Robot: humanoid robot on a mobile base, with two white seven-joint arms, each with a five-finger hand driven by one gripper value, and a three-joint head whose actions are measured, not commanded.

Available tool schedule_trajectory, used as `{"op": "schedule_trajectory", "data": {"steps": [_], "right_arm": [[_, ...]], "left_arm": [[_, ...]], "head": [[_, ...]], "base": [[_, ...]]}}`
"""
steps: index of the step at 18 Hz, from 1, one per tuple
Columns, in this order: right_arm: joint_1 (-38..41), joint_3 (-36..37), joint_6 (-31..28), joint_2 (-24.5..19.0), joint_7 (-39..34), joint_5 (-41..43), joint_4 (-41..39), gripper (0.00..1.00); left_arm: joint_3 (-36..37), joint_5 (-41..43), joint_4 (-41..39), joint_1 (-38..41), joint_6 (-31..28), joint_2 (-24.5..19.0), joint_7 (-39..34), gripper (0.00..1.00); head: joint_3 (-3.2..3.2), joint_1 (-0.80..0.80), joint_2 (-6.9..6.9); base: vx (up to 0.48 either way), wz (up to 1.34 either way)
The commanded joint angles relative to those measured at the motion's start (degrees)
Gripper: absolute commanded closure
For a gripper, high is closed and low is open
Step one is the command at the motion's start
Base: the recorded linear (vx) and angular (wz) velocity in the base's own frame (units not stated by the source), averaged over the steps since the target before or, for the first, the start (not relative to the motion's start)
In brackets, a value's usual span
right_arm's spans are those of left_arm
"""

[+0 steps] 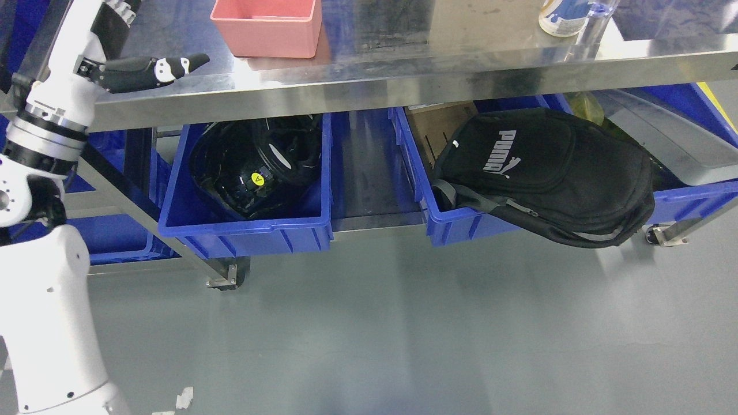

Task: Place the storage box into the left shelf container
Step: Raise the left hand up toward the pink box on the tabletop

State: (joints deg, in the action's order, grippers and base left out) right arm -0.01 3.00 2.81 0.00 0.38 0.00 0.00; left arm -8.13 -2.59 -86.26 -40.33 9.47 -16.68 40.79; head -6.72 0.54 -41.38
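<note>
Grey floor (403,323) fills the lower half of the head view, and a steel table (403,86) on castors is seen running across the top. On the table, near its front edge and left of the middle, a pink storage box (266,26) is set upright and empty, untouched by anything. The left hand (147,70) is held out over the table's left end, close to the storage box, its dark fingers (184,63) stretched flat and nothing gripped. Beneath the table, a blue left shelf container (248,230) is seen with a black helmet (253,164) lying inside it. Further right, a second blue bin (461,222) is overhung by a black backpack (548,173). A bottle (568,14) is partly seen at the table's far right.
</note>
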Motion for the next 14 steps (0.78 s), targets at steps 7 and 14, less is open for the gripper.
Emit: {"op": "schedule_trajectory", "data": {"steps": [7, 14], "right_arm": [[-0.3, 0.0, 0.1, 1.0, -0.2, 1.2, -1.0, 0.0], [-0.2, 0.0, 0.0, 1.0, -0.2, 1.2, -1.0, 0.0]], "left_arm": [[28.8, 14.1, 25.0, -20.1, 2.5, -11.1, 5.8, 0.01], [28.6, 19.6, 30.7, -22.1, 2.5, -4.7, 6.8, 0.03]], "head": [[0.0, 0.0, 0.0], [0.0, 0.0, -0.01]], "base": [[0.0, 0.01], [0.0, 0.0]]}}
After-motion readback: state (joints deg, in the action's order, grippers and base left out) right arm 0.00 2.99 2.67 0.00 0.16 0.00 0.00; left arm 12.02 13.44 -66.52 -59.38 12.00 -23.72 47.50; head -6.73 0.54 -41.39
